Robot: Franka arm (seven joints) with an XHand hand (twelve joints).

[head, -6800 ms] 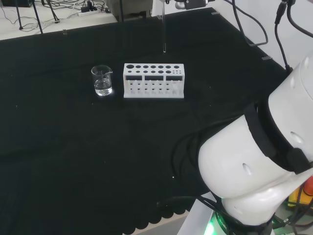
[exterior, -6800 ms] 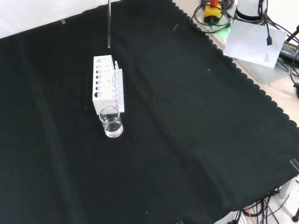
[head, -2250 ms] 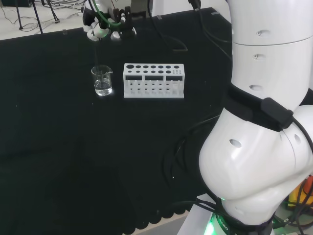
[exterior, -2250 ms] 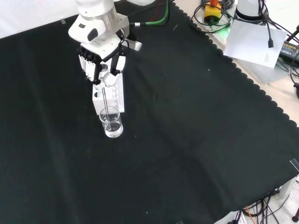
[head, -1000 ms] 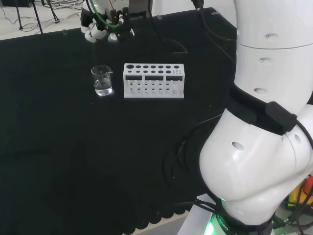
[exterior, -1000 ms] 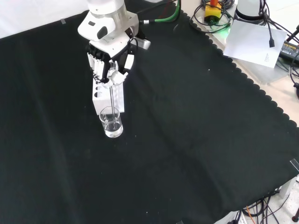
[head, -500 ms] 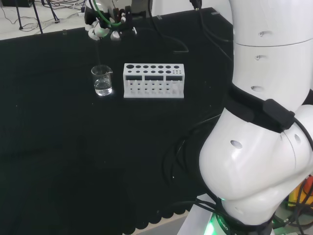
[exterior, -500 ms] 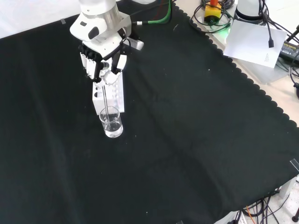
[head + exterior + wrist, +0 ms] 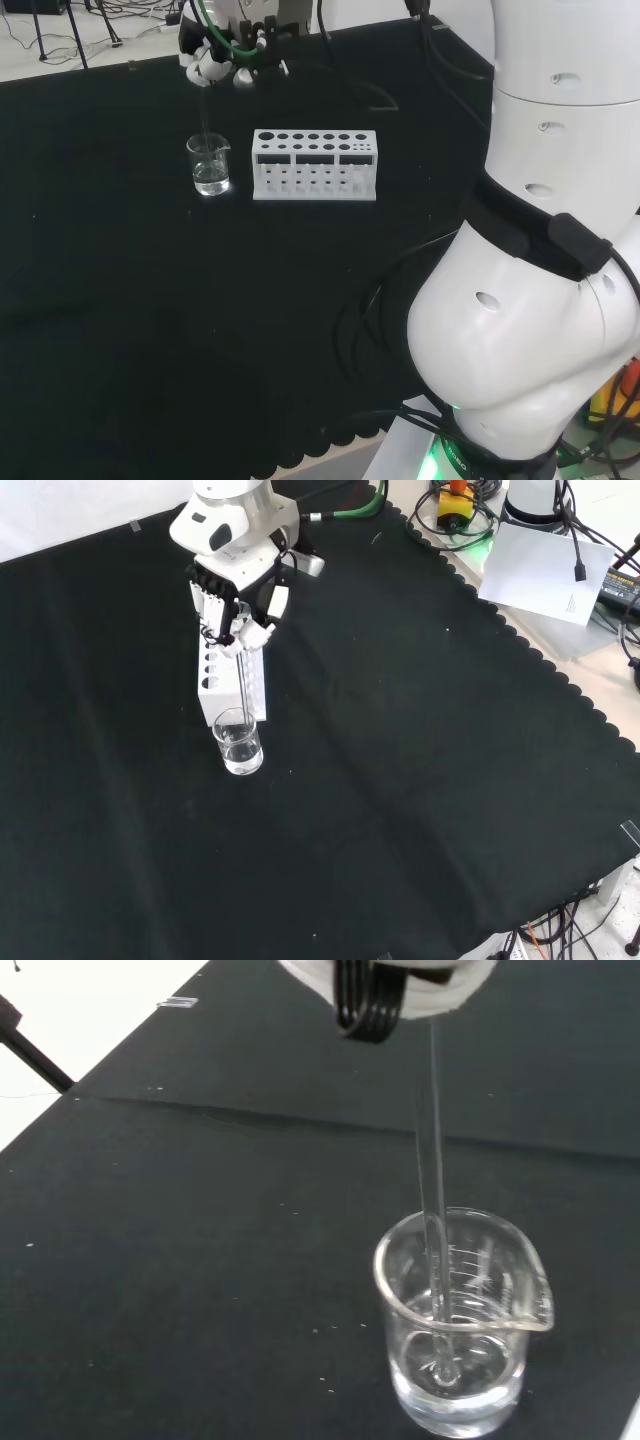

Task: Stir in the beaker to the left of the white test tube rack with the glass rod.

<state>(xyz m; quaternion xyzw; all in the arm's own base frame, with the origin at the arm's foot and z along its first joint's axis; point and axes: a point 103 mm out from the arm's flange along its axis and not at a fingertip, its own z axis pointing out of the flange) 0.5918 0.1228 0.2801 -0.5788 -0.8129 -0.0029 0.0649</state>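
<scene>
A small clear beaker (image 9: 209, 165) (image 9: 238, 743) (image 9: 458, 1322) holding some clear liquid stands on the black cloth just left of the white test tube rack (image 9: 315, 164) in the head view. In the front view the rack (image 9: 232, 683) stands right behind it. My hand (image 9: 222, 50) (image 9: 235, 608) hovers above the beaker, fingers curled round the top of a thin glass rod (image 9: 243, 688) (image 9: 432, 1180) (image 9: 205, 115). The rod hangs down into the beaker, its tip in the liquid near the bottom.
The arm's big white links (image 9: 540, 250) fill the head view's right side. Cables and a white sheet (image 9: 545, 565) lie beyond the cloth's scalloped edge at the front view's upper right. Open black cloth (image 9: 420, 780) spreads around the beaker.
The hand has swung slightly to the right and up in the front view compared with half a second ago, tilting the rod in the beaker. Beaker and rack have stayed put.
</scene>
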